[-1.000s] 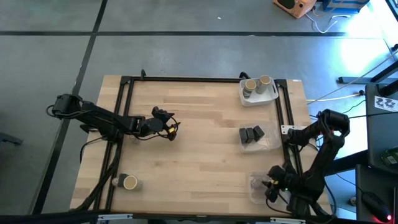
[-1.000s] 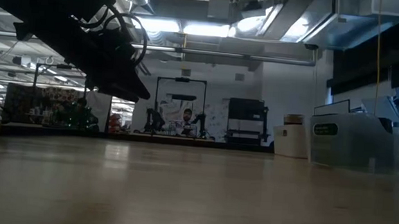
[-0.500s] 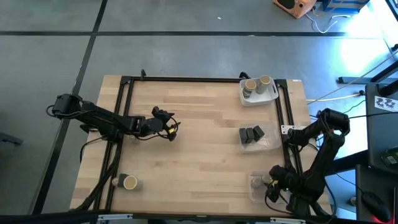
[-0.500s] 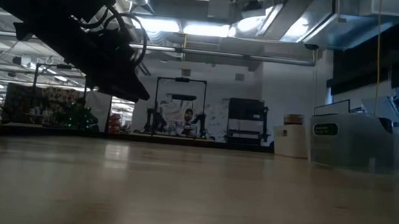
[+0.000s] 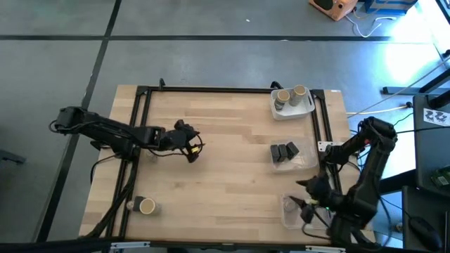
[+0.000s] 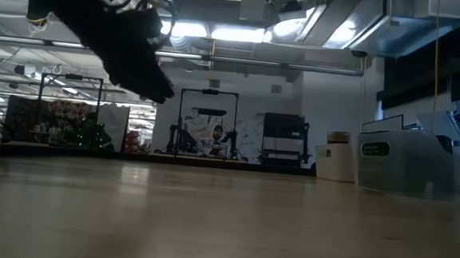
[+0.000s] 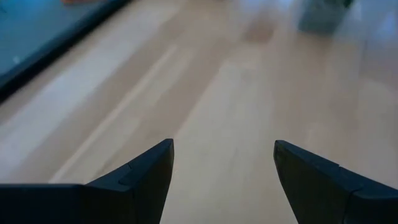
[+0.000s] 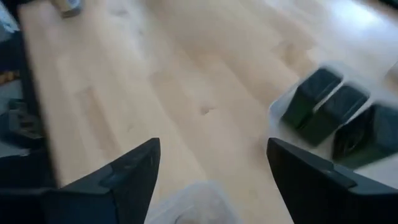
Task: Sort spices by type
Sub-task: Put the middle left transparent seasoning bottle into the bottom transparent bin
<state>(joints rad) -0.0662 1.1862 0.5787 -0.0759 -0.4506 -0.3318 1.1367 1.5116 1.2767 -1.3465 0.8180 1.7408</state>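
Note:
My left gripper (image 5: 191, 147) (image 7: 221, 158) hangs open over bare wood left of the table's middle; it shows dark at the upper left of the low view (image 6: 131, 51). My right gripper (image 5: 304, 191) (image 8: 211, 165) is open above the near right corner, over a clear tray (image 5: 294, 212). Three dark grey blocky spices (image 5: 283, 151) (image 8: 336, 112) sit in a clear tray at mid right. Two tan-topped jars (image 5: 291, 94) stand in the white tray (image 5: 304, 109) at the far right. Another tan-topped jar (image 5: 146, 206) and a small silver one (image 5: 130, 205) stand near the near left corner.
A black frame rail (image 5: 140, 126) runs along the table's left side and another (image 5: 325, 126) along its right. Open wood lies between the two grippers. In the low view, clear bins (image 6: 408, 164) rise at the right edge, with the room beyond.
My right gripper has risen from the near right clear tray and moved toward the far edge, staying open. My left arm has lifted a little, showing higher in the low view. No spice has moved.

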